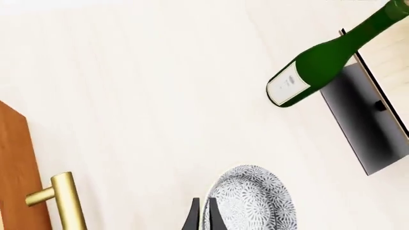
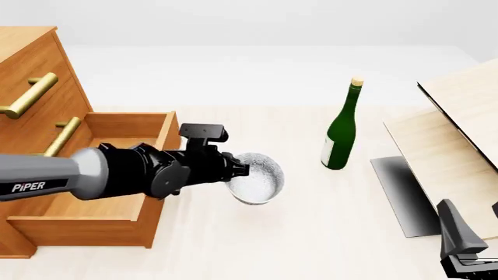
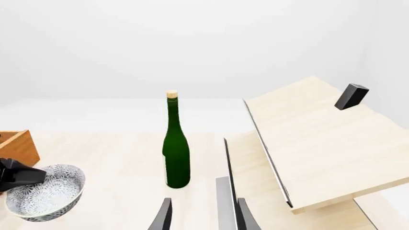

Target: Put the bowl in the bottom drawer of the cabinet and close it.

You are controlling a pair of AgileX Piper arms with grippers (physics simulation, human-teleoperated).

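A: Pale wood table [image 2: 311,233]. Front view: left gripper [image 2: 242,169] pinches the speckled bowl [image 2: 257,178] by its rim, held tilted just beside the open bottom drawer [image 2: 116,175] of the orange-brown cabinet [image 2: 31,76].

B: Bowl at 9 o'clock from the green wine bottle [image 2: 340,131]. Right wrist view shows the right gripper [image 3: 203,215], fingers parted, holding nothing, and the tilted pale boards [image 3: 319,143].

the left arm [image 2: 93,175] is a thick grey tube lettered "piper" in white, running into bulky matte-black wrist housings with a boxy black block on top. the right gripper [image 2: 467,248] is angular, dark grey-black, with tapered fingers [image 3: 164,215].
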